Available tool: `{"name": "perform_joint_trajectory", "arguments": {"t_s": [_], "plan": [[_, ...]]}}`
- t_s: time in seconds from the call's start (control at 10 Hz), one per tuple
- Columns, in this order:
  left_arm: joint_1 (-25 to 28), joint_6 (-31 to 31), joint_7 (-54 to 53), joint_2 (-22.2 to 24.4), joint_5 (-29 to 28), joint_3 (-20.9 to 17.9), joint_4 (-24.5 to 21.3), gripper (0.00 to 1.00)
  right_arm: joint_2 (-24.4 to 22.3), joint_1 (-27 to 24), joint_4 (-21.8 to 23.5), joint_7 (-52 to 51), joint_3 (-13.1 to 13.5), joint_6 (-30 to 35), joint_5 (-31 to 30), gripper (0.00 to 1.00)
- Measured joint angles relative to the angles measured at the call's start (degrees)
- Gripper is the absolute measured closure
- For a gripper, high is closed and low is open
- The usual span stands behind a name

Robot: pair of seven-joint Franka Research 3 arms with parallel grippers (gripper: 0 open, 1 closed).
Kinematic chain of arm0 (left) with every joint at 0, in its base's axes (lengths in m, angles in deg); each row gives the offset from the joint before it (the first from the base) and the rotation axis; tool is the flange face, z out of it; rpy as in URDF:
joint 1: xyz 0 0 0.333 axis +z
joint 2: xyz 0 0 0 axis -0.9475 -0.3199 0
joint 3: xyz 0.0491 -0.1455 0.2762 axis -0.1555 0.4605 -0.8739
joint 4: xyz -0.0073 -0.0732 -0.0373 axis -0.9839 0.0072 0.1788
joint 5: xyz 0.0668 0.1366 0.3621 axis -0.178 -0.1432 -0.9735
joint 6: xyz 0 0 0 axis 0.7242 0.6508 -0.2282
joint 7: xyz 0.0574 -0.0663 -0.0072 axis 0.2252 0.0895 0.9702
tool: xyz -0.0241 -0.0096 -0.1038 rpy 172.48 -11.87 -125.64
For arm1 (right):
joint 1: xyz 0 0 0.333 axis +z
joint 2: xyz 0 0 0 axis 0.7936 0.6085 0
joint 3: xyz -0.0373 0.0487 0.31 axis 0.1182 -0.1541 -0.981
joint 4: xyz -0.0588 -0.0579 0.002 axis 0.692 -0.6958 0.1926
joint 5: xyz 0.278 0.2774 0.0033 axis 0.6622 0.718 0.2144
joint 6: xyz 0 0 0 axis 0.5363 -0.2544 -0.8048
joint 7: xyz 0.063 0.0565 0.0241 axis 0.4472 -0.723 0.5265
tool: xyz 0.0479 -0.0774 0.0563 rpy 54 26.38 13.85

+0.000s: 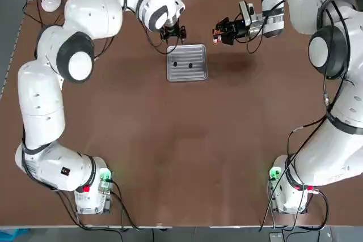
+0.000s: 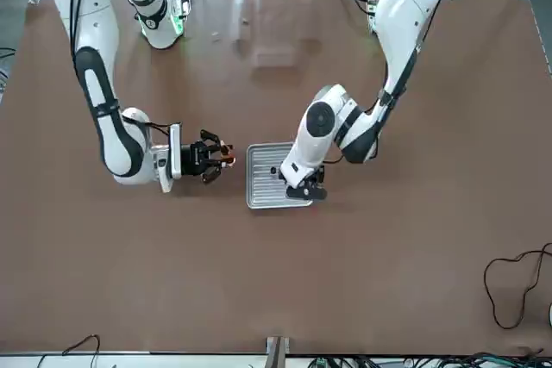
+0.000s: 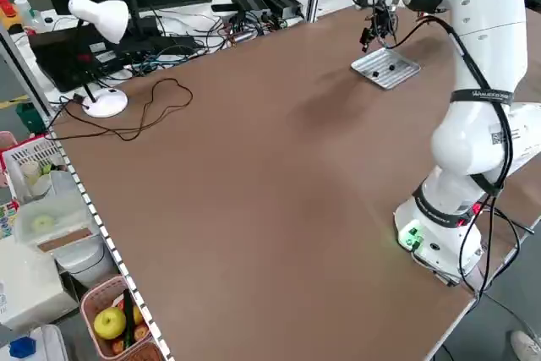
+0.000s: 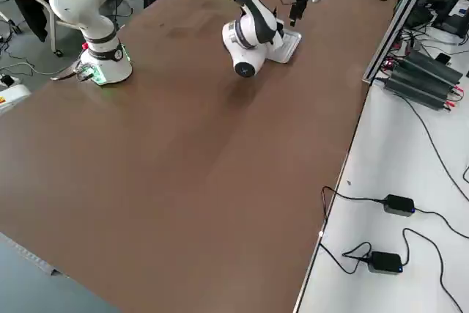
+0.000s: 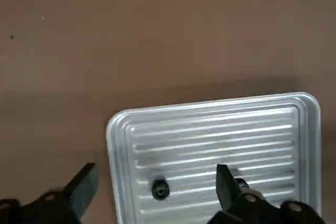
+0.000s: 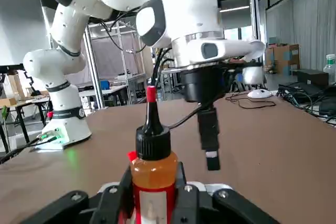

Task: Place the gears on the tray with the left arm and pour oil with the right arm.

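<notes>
Two gears (image 5: 160,189), left gripper (image 5: 152,198) angled over tray (image 5: 210,161), jaws wide open

Left gripper (image 5: 157,187) wide open, pointing down — right gripper (image 6: 155,187) level, closed.

Two gears (image 5: 160,189), one tray (image 1: 187,72), one oil bottle (image 6: 154,174), two robot arms (image 1: 42,106).

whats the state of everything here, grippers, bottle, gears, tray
left gripper: fingers open, above the tray, holding nothing
right gripper: fingers closed on the bottle, off to one side of the tray
oil bottle: upright, red tip on its nozzle, not pouring
first gear: on the tray, released
second gear: on the tray, partly hidden by a finger
tray: flat on the table, two gears on it
</notes>
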Motion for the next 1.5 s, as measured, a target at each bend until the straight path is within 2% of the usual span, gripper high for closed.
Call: {"name": "perform_joint_trajectory", "arguments": {"t_s": [0.2, 0.5, 0.9, 1.2, 1.5], "plan": [[2.7, 3.4, -6.4, 0.8, 0.0, 0.0, 2.3, 0.00, 0.0, 2.9, 0.7, 3.5, 0.0, -0.6, 2.7, 0.69], [5.5, 5.5, -12.6, 1.7, 0.0, 0.0, 3.2, 0.00, 0.0, 5.7, 0.9, 7.0, 0.0, -4.3, 5.4, 0.69], [9.9, 15.9, -21.2, 3.1, 2.3, 0.0, 7.9, 0.00, 0.0, 10.5, 0.8, 16.7, -0.1, -6.8, 9.2, 0.69], [13.5, 22.8, -23.0, 7.8, 3.8, 0.0, 8.5, 0.00, 0.0, 11.9, 0.7, 27.5, -0.1, -7.1, 9.5, 0.69], [17.6, 27.2, -27.7, 13.4, 6.5, 0.0, 8.7, 0.00, 0.0, 12.5, 0.6, 36.6, -0.1, -8.5, 9.6, 0.69]]}}
